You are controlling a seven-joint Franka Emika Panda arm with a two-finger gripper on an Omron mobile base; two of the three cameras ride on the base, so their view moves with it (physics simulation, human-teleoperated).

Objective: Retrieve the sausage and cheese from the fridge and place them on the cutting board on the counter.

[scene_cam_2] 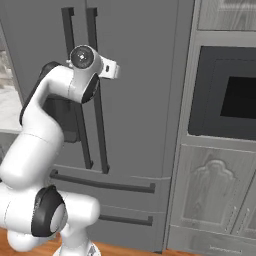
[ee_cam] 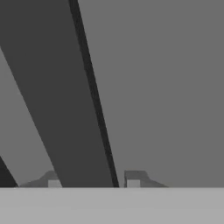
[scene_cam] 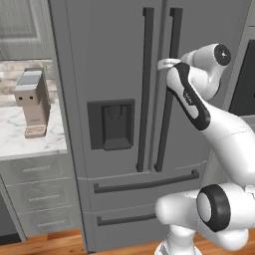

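We have our hand (ee_cam: 92,183) closed on the right door handle (scene_cam: 168,94) of the fridge (scene_cam: 114,74): in the hand view the dark bar of that handle runs straight between our two fingertips (ee_cam: 133,179), one tip on each side of it. From the left base view our wrist sits high against the same handle, near its upper end, and from the right base view the arm reaches up to the handle beside the seam between the two doors. Both fridge doors are shut, and so are the two bottom drawers (scene_cam: 144,187). The dark dispenser recess (scene_cam: 112,124) lies in the left door, left of the left door handle (scene_cam: 144,89). To the left of the fridge the bench (scene_cam: 25,137) carries a tan and grey coffee machine (scene_cam: 32,102) standing toward its back edge, close beside the fridge side. To the right of the fridge a dark built-in oven (scene_cam_2: 225,92) sits above a grey carved cabinet door (scene_cam_2: 210,192). We can read no brand, label or writing on the fridge, the coffee machine or the oven.
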